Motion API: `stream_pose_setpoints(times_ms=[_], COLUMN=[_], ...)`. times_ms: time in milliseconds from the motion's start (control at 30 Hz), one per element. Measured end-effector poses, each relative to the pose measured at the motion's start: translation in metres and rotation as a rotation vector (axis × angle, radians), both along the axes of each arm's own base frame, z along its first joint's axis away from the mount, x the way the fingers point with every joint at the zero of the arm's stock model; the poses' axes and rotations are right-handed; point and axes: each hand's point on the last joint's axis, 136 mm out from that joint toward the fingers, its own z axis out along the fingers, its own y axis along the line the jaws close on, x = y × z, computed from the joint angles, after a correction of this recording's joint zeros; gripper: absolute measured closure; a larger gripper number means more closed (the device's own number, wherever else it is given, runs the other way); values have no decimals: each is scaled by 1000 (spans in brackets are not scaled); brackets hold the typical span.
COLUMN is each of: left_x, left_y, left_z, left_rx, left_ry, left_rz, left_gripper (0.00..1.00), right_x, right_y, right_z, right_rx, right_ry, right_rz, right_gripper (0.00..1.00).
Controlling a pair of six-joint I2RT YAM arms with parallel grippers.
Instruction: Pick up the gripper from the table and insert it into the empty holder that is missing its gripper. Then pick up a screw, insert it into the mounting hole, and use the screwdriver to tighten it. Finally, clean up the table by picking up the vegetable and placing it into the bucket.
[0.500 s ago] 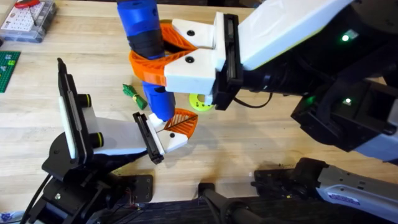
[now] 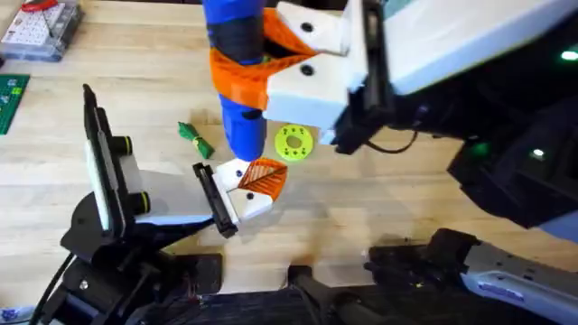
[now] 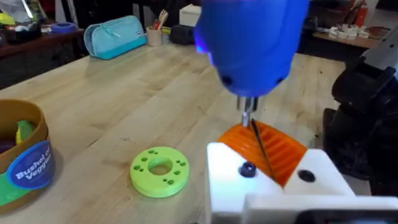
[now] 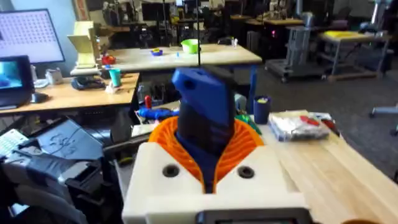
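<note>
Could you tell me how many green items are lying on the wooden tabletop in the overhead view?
2. A small green toy vegetable lies left of the blue cylindrical screwdriver; a flat lime-green disc with holes lies just to its right. The large white arm may hide others.

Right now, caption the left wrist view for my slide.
Blue screwdriver poised over the orange gripper, lime-green disc beside.

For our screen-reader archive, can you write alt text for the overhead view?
The right gripper holds the blue screwdriver upright, its tip lifted clear above the orange gripper seated in the white holder. The green vegetable and a lime-green disc lie on the table.
</note>
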Motion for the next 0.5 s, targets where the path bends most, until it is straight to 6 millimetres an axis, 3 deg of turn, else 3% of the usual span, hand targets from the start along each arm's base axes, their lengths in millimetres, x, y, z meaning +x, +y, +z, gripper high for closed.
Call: stream_pose_setpoints(times_ms=[233,500], left_x=[0,0], left_y=[0,0], left_z=[0,0], left_rx=[0,0], left_ry=[0,0], left_rz=[0,0], left_gripper=[988,988], right_x=[-18,-17], right_y=[-17,-16], right_z=[29,23], right_rx=[68,50], right_ry=[-70,-51], right_rz=[1,1], right_gripper=[960,962])
